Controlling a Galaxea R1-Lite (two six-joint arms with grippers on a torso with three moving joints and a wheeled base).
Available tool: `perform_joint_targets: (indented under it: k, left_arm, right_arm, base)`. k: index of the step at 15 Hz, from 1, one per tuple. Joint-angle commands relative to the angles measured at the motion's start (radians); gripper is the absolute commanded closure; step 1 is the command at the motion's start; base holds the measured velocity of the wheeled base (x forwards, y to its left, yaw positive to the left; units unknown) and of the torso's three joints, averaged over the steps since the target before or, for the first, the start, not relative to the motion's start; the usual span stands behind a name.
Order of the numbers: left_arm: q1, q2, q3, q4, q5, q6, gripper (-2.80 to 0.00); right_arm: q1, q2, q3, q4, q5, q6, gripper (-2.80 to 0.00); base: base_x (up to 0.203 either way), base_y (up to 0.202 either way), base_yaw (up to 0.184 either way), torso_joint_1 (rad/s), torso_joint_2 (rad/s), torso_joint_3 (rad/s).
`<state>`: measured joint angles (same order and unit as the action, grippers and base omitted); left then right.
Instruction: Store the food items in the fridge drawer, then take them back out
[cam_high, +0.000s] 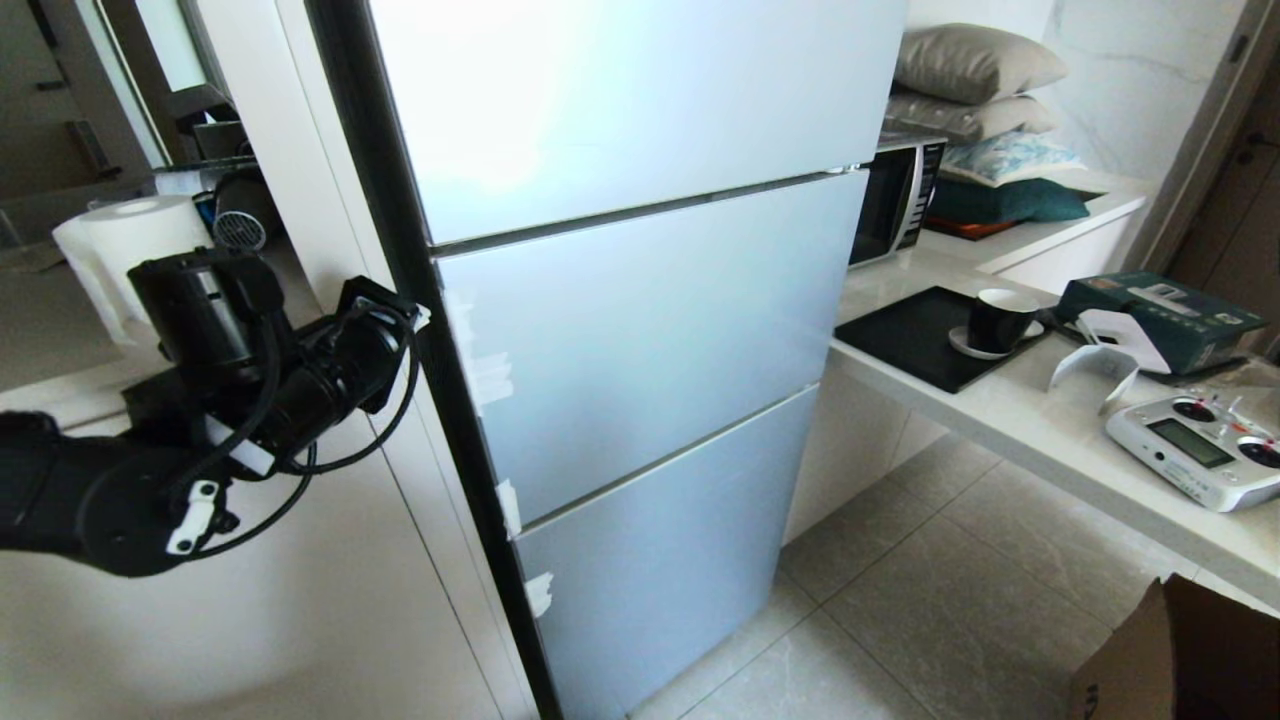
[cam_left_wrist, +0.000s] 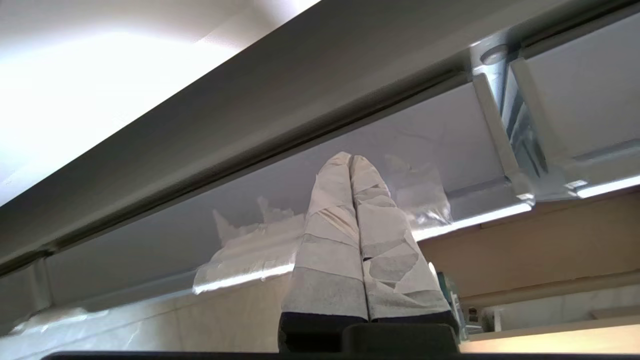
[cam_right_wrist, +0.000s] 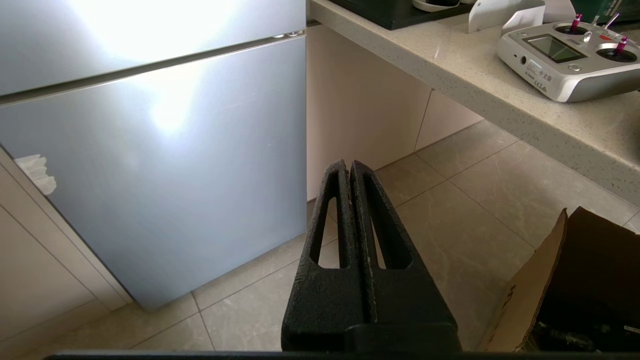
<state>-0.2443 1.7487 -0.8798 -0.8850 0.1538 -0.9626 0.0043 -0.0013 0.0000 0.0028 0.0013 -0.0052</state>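
The pale blue-silver fridge (cam_high: 640, 340) stands with all three flat fronts closed. The fridge drawer and the food items are hidden. My left gripper (cam_high: 420, 317) reaches in from the left to the fridge's black side edge, level with the middle front. In the left wrist view its tape-wrapped fingers (cam_left_wrist: 330, 235) are pressed together with nothing between them, and the left gripper (cam_left_wrist: 350, 158) has its tips close to the door's edge beside white tape scraps (cam_left_wrist: 250, 245). The right gripper (cam_right_wrist: 348, 165) is shut and empty, well above the floor in front of the fridge.
A beige cabinet (cam_high: 300, 600) adjoins the fridge on the left, with a paper towel roll (cam_high: 130, 240) above. The counter (cam_high: 1060, 440) on the right carries a microwave (cam_high: 895, 195), a black tray (cam_high: 910, 340), a cup (cam_high: 1000, 320) and a remote controller (cam_high: 1195, 450). A cardboard box (cam_high: 1180, 660) stands on the floor.
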Motion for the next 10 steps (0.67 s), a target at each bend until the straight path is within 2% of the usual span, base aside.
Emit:
perform_joint_targets:
  k: [1, 3, 7, 10]
  left_arm:
    - [-0.001, 0.05, -0.005, -0.062, -0.003, -0.003, 0.0]
    - [-0.007, 0.082, -0.002, -0.141, -0.008, 0.002, 0.0]
    - [-0.01, 0.083, 0.004, -0.144, -0.041, 0.0, 0.0]
    - [-0.046, 0.078, 0.024, -0.147, -0.041, -0.001, 0.0]
  right_arm:
    - [0.0, 0.0, 0.0, 0.0, 0.0, -0.001, 0.0]
    - [0.0, 0.0, 0.0, 0.0, 0.0, -0.001, 0.0]
    - [0.0, 0.0, 0.0, 0.0, 0.0, 0.001, 0.0]
    - [0.0, 0.001, 0.0, 0.0, 0.0, 0.001, 0.0]
  base:
    - [0.0, 0.0, 0.0, 0.0, 0.0, 0.0]
    - [0.0, 0.0, 0.0, 0.0, 0.0, 0.0]
    - [0.0, 0.0, 0.0, 0.0, 0.0, 0.0]
    - [0.0, 0.0, 0.0, 0.0, 0.0, 0.0]
